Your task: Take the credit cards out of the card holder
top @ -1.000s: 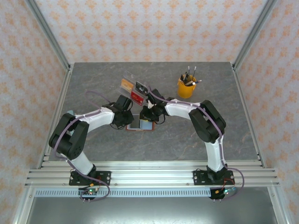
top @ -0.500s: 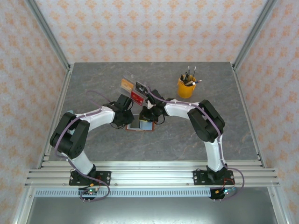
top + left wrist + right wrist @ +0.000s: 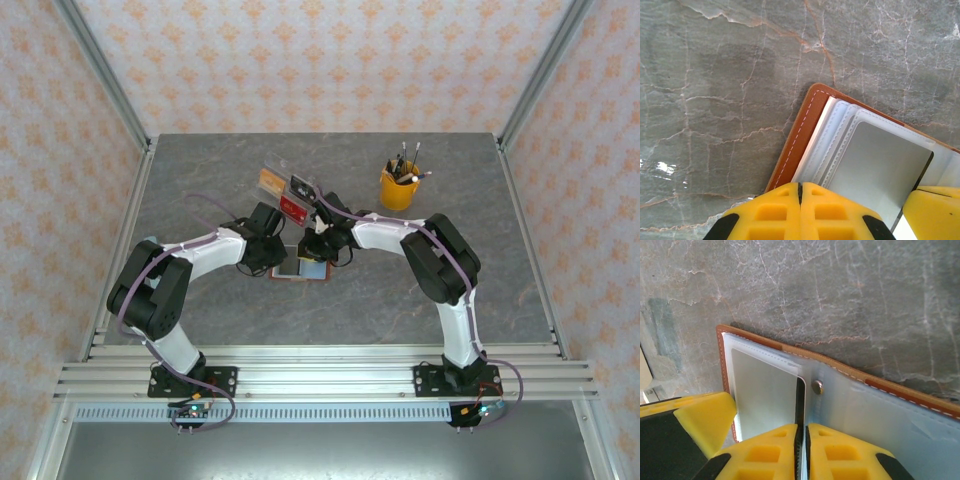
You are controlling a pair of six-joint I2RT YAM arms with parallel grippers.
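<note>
The surface (image 3: 200, 170) is grey veined stone. The card holder (image 3: 805, 130), stitched brown leather with pale clear sleeves (image 3: 840, 135), lies open at its centre. The left gripper (image 3: 800, 186), ribbed yellow, is fully closed over the holder's edge with nothing between its fingers. The right gripper (image 3: 801, 427) is closed to a slit at the edge of the flat grey credit card (image 3: 765, 385), which sits in a sleeve; a grip cannot be confirmed.

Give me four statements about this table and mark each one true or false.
1. The card holder lies open on the table. True.
2. Its cover is black. False: the cover is reddish-brown.
3. The left gripper is wide open. False: its fingers are shut together.
4. A yellow cup holding pens stands at the back right of the table. True.
</note>
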